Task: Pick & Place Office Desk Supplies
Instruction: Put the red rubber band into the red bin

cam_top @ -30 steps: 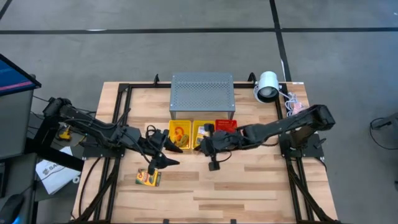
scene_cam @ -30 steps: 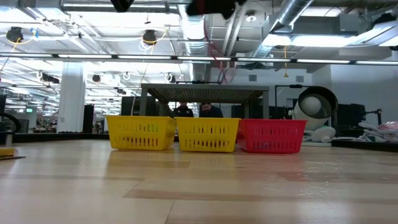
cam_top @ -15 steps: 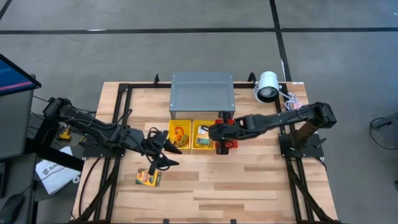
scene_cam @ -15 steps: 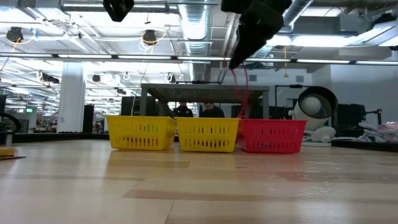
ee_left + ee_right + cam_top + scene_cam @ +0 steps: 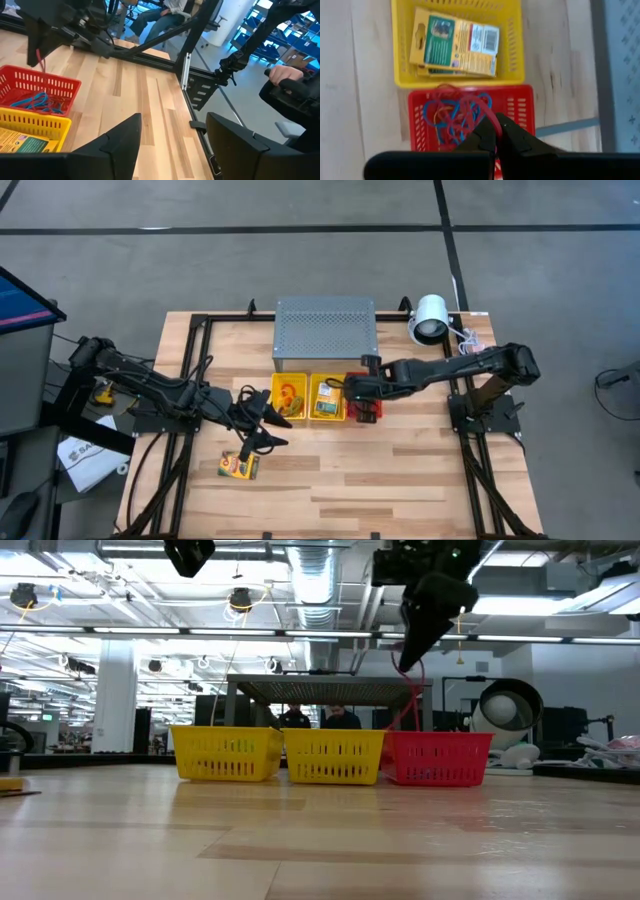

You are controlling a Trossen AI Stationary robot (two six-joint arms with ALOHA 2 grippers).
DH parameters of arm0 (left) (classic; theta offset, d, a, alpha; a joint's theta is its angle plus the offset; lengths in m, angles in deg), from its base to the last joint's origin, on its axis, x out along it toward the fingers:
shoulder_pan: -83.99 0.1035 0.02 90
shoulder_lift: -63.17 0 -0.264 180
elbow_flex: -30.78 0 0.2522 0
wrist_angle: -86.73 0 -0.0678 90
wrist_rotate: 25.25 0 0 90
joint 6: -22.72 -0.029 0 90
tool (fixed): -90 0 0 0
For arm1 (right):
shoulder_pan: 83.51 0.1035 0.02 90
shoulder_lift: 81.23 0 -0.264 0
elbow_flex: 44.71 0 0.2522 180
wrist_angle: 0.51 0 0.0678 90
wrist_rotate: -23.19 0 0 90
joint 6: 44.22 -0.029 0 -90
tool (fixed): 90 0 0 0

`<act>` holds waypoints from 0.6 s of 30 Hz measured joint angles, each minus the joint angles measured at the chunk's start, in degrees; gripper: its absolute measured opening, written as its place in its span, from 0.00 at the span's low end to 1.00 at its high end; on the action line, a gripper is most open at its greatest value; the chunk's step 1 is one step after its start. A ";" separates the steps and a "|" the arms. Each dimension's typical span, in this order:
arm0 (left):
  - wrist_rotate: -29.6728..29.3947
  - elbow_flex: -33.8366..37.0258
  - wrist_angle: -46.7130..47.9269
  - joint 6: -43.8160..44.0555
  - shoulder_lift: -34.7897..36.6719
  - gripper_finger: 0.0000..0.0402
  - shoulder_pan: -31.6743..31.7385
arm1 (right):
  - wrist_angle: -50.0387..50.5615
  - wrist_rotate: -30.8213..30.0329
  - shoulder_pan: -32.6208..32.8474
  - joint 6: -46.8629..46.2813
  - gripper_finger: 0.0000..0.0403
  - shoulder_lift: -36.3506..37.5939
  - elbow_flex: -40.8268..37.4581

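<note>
Right tool (image 5: pixel 405 665), clenched on a red band loop (image 5: pixel 408 700), hung directly above the red mesh basket (image 5: pixel 364 383); the loop dangled vertically toward it. Left tool (image 5: pixel 262 432) stood released, well apart.

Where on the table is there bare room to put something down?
Bare wood: the near strip right of the card box, and in front of the red basket. Crowded: the baskets below the grey box, right gripper overhead; left gripper nearby.
</note>
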 joint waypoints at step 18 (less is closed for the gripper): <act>0.02 0.00 0.07 1.55 0.00 0.51 0.00 | -14.26 6.83 -1.54 -3.02 0.00 -0.09 -17.10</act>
